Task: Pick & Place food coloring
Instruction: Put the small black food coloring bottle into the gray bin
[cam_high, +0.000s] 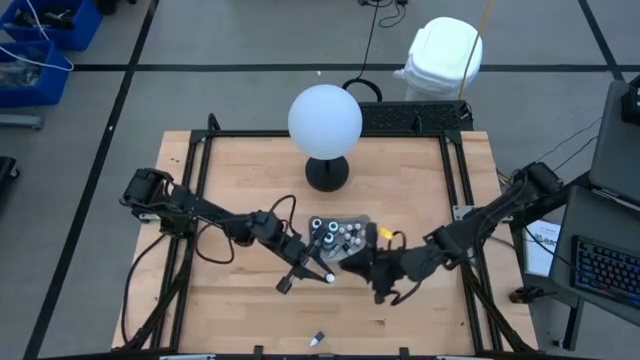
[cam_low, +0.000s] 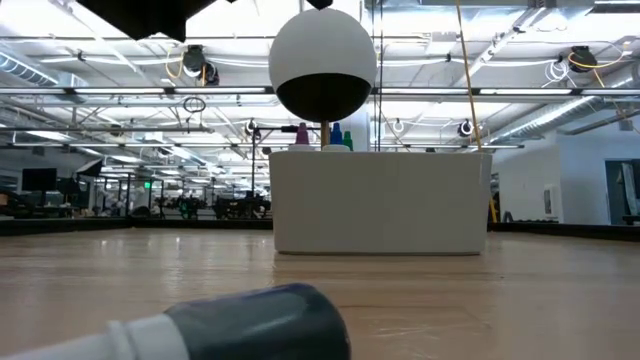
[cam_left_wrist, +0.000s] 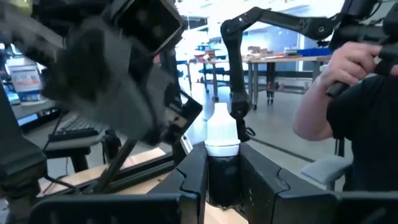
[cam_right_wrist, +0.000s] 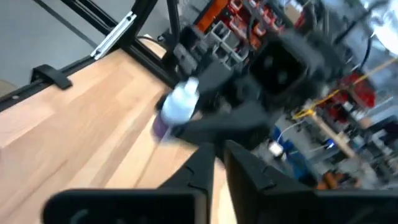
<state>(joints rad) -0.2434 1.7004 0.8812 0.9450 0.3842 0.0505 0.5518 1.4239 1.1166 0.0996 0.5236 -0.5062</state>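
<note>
The left gripper (cam_left_wrist: 222, 180) is clamped on a small dark food-coloring bottle with a white cap (cam_left_wrist: 222, 149), the cap standing up between its two dark fingers (cam_left_wrist: 186, 180). It holds the bottle just in front of the opaque rectangular tray (cam_high: 345, 238) of more tiny bottles, mid-table. The right gripper (cam_right_wrist: 217, 162) sits just beside it with its fingers nearly together and nothing between them; whether they are fully shut I cannot tell.

Risk, as I judge it: the two wrists are crowded close, so any swing could knock the bottle loose or nudge the tray.

Another bottle (cam_high: 317, 340) lies alone near the front edge of the pale wooden table (cam_high: 420, 200), far from the tray. A big white globe on a black base (cam_high: 325, 125) stands behind, a person's hand (cam_left_wrist: 348, 59) off the front of the table
</note>
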